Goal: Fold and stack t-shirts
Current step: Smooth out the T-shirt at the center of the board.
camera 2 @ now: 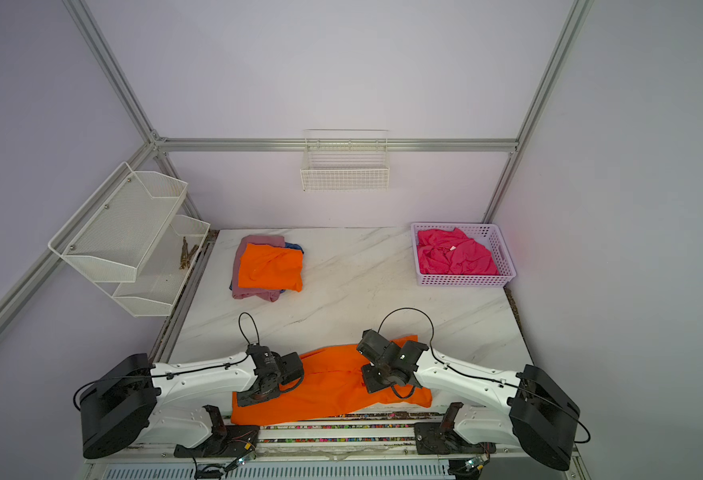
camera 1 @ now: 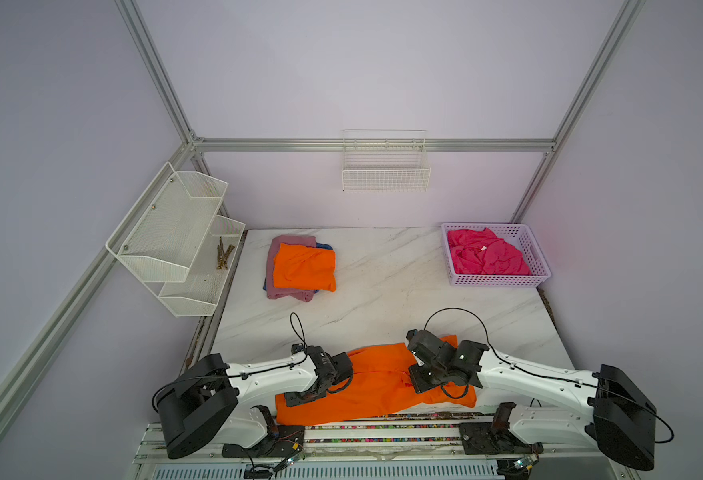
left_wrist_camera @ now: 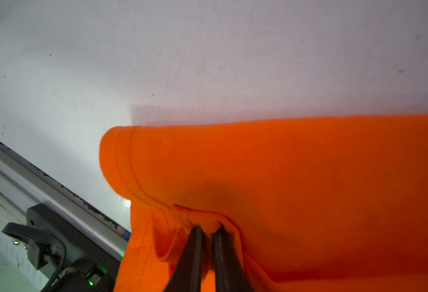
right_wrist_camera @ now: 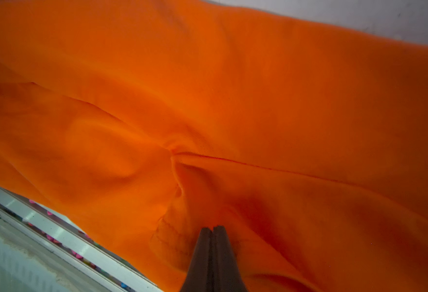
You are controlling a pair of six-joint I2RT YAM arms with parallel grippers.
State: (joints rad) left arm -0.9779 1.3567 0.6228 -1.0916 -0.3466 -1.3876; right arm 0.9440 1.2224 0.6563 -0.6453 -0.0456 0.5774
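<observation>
Surface: white marble-look tabletop point(camera 1: 391, 282), grey veins, matte finish; dark grime along the left and right edges.
Front edge: metal rail point(camera 1: 383, 434) carrying strips of multicoloured specks, just beside the near hem of the front shirt.
Room: pale lilac-grey walls point(camera 1: 341, 62) on three sides; aluminium extrusion frame point(camera 1: 374, 144) up the corners and across the back.
Left wall: white mesh two-tier shelf point(camera 1: 167, 224), fixed to the frame, leaning out over the table edge; thin brown sticks point(camera 1: 224, 254) on the lower tier, can't tell what.
Back wall: white wire basket point(camera 1: 385, 176), hung on the cross bar.
Far right corner: lavender perforated plastic basket point(camera 1: 499, 281), holds a crumpled hot pink t-shirt point(camera 1: 487, 255).
Far left: folded stack, with the folded bright orange t-shirt point(camera 1: 304, 268) on top, dusty mauve-pink t-shirt point(camera 1: 287, 293) under it, blue t-shirt point(camera 1: 325, 246) peeking out at the edges.
Near edge: spread bright orange t-shirt point(camera 1: 374, 390), lengthwise between the two arms, wrinkled, partly doubled over.
Left gripper point(left_wrist_camera: 208, 231): jaws nearly together, straddling a bunched fold by a stitched hem of the spread shirt.
Right gripper point(right_wrist_camera: 213, 228): jaws pressed fully together, tips down at the same orange cloth; can't tell whether any layer is caught.
</observation>
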